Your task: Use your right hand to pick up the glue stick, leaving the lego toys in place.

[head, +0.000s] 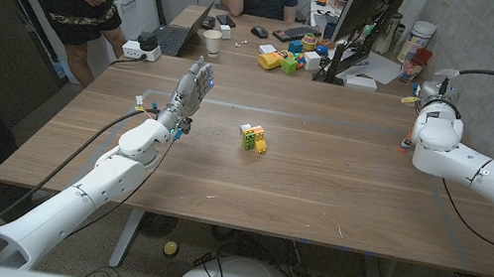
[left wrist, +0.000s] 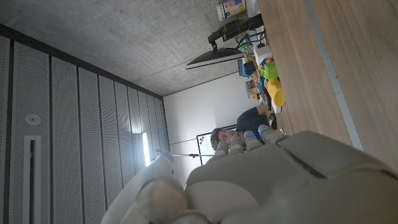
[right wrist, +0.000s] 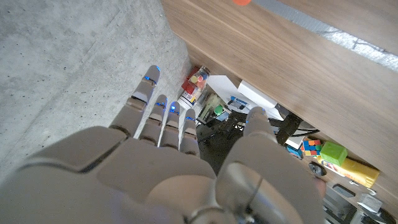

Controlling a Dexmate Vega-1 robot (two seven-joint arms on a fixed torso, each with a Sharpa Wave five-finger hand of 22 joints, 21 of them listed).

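Observation:
The lego toys [head: 253,138], a small cluster of green, yellow and orange bricks, sit near the middle of the wooden table [head: 319,191]. At the table's right edge a small orange-tipped thing [head: 405,141], likely the glue stick, is mostly hidden behind my right wrist; an orange bit [right wrist: 242,2] of it also shows in the right wrist view. My right hand [head: 433,93] hovers just beyond it, and its fingers [right wrist: 163,112] are stretched out and apart, holding nothing. My left hand [head: 194,84] stands raised over the table's left part, left of the lego toys, fingers level and empty.
A small white and yellow cable connector sits on my left wrist. Behind stands a second table with a laptop [head: 171,38], a cup [head: 211,44], coloured blocks [head: 285,61] and a monitor [head: 364,12]. People stand at the back left and sit at the rear.

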